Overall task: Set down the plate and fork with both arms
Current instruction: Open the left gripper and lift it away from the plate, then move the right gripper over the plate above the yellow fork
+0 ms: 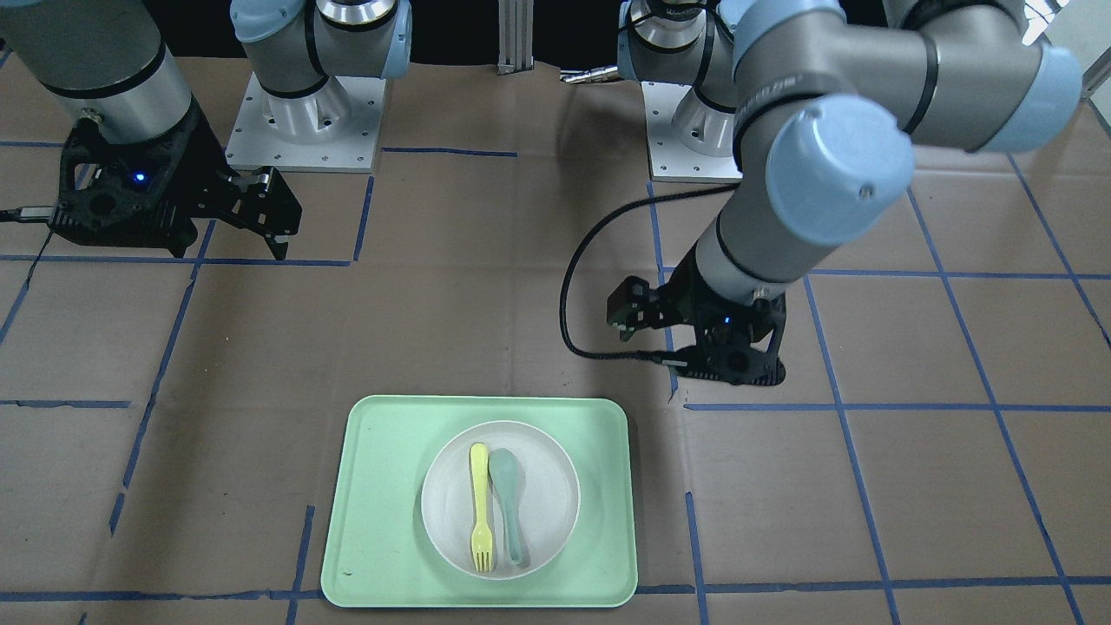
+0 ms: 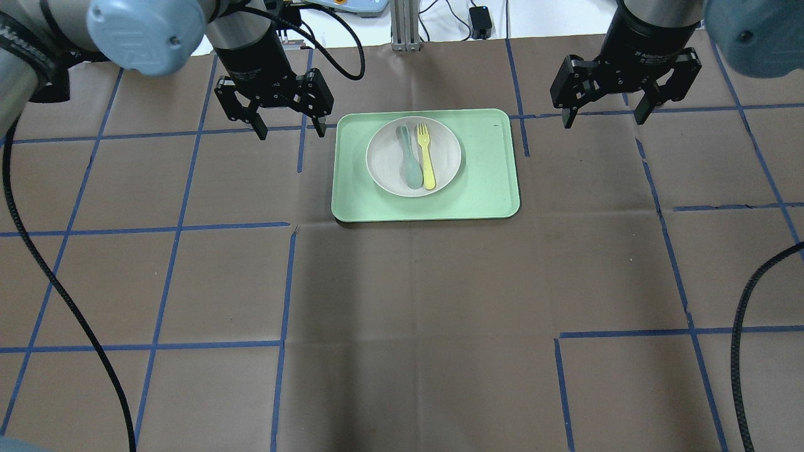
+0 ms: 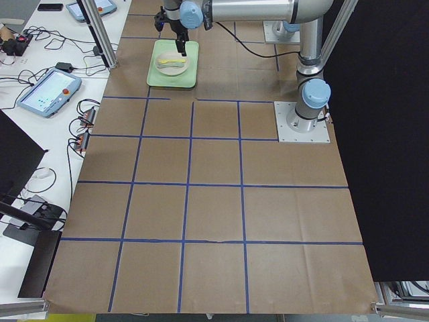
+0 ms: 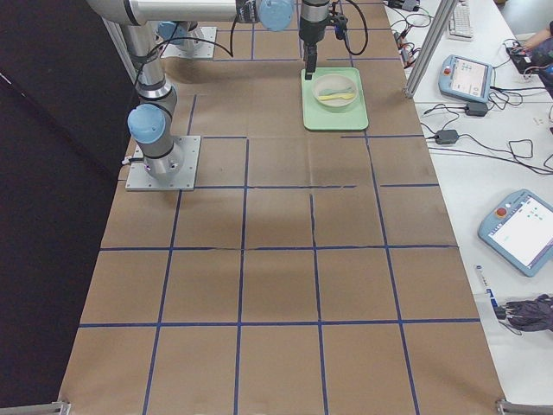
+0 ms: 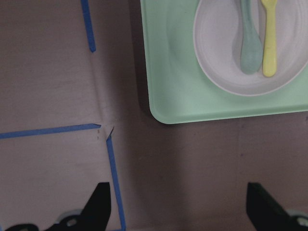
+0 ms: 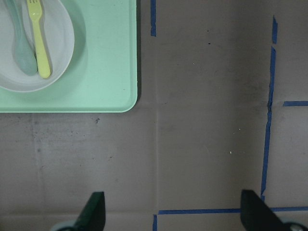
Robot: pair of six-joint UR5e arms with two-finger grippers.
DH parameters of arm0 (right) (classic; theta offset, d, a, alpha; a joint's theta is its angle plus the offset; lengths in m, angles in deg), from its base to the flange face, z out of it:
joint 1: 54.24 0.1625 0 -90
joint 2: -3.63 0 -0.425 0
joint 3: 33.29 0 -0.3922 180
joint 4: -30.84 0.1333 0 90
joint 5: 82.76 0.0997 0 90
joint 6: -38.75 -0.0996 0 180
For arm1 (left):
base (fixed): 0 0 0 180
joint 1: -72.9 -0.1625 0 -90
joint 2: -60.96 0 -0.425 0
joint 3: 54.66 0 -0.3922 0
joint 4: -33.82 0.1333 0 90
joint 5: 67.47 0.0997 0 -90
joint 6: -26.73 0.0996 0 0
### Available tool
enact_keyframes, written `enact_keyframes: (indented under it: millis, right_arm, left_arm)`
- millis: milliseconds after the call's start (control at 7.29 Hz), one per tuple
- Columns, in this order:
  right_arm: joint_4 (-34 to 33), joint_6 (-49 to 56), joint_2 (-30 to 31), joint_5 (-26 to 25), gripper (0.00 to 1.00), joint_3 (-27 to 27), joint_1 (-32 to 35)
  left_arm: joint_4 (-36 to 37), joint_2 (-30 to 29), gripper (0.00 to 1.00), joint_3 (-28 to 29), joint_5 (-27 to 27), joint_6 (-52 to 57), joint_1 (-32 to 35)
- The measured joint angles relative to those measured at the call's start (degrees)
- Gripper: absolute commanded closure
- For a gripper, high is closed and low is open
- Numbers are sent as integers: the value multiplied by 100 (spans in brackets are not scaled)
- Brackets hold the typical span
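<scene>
- 2 grippers are in view, and both are released with nothing between their jaws.
- Left gripper [image 2: 291, 123]: the jaws stand wide apart. It hangs over the table [image 2: 408, 314] just left of the tray [image 2: 490, 182], near the tray's far left corner, and is not touching it.
- Right gripper [image 2: 604, 117]: the jaws stand wide apart. It hangs over bare table well to the right of the tray, level with the tray's far edge.
- Both wrist views show 2 black fingertips at the lower corners of the frame, with only brown table covering and blue tape lines [image 2: 182, 226] between them.
- Plate [image 2: 449, 157]: it sits flat on the tray, at the middle of the tray's width and toward its far edge.
- Fork [image 2: 427, 157]: it lies flat on the plate, right of centre, with the tines pointing to the far side, away from the robot.
- Spoon [image 2: 409, 160]: it lies on the plate just left of the fork and parallel to it, with the bowl toward the robot.
- Tray: it lies on the far half of the table, between the 2 grippers and nearer the left one.
</scene>
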Motion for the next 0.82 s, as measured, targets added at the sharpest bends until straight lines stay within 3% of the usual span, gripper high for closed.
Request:
enact_keyframes:
  millis: [549,823]
  right_arm:
    - [-117,-388,-186,71,0,55,74]
    - [-113,-863,-689,39,0,553,457]
  left_arm:
    - [-955,1034,1,-373,327,163,-6]
    - [-548,1216,0,-816,329,445,-62]
